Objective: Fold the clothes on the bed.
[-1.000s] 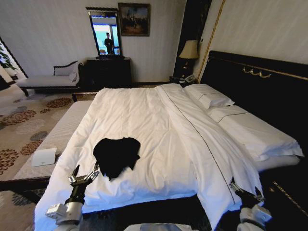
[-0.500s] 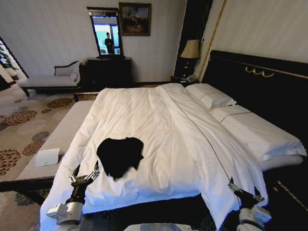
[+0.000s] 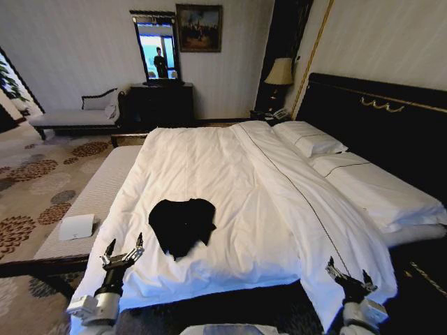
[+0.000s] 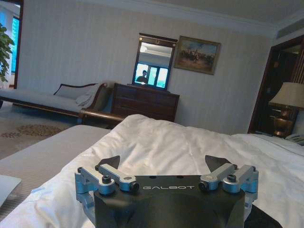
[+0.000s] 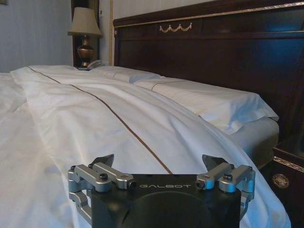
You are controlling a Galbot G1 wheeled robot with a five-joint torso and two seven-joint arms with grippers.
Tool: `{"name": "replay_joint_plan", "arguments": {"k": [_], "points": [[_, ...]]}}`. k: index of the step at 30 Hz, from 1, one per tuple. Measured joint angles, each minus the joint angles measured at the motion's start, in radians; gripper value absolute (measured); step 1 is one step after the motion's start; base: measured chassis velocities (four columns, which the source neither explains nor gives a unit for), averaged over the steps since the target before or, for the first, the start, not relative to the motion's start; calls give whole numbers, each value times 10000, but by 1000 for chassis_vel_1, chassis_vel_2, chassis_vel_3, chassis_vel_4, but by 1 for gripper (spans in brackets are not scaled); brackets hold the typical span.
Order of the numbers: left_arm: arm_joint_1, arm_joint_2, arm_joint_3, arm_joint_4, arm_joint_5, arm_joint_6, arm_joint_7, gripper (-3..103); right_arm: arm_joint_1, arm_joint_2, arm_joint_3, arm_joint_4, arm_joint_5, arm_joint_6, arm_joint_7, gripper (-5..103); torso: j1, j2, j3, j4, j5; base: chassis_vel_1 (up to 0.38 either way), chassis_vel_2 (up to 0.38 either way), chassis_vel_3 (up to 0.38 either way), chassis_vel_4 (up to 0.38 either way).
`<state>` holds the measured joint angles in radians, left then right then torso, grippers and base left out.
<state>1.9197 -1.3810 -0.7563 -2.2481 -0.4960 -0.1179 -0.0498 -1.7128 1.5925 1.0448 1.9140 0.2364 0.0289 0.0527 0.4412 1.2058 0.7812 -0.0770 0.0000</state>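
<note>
The black T-shirt (image 3: 183,225) lies crumpled in a dark lump on the white duvet (image 3: 209,174), near the foot edge of the bed (image 3: 363,188) and a bit toward the robot's left side. It is not spread flat, so its sleeves and hem are hard to tell apart. That is the first thing that could go wrong: a grab at the lump could catch 2 layers at once, or miss the corner, and the fold would come out crooked. The second risk is the duvet. It is soft and puffy right under the shirt, so fingers that dip too low could pinch white bedding with the shirt and drag it along. The left gripper (image 3: 122,252) hangs just above the bed's foot edge, its 2 fingers (image 3: 137,243) spread wide with nothing between them. From these fingers the shirt is near, at about 3 o'clock, not touching. In the left wrist view the left gripper (image 4: 164,166) looks out over the duvet with its fingers apart. The right gripper (image 3: 346,273) waits at the bed's near side, toward the headboard end, fingers also spread and bare, over the hanging white cover. From there the shirt lies well apart, at about 10 o'clock, so a long reach from that side may tug the cloth sideways.
</note>
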Motion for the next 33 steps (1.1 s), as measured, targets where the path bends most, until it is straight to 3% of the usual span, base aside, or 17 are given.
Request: {"name": "replay_joint_plan", "arguments": {"k": [33], "points": [[85, -61, -27, -98, 52, -38, 10, 100, -110, 105, -194, 77, 137, -97, -99, 100, 0, 0, 0, 0, 0, 28, 28, -28, -26]]}}
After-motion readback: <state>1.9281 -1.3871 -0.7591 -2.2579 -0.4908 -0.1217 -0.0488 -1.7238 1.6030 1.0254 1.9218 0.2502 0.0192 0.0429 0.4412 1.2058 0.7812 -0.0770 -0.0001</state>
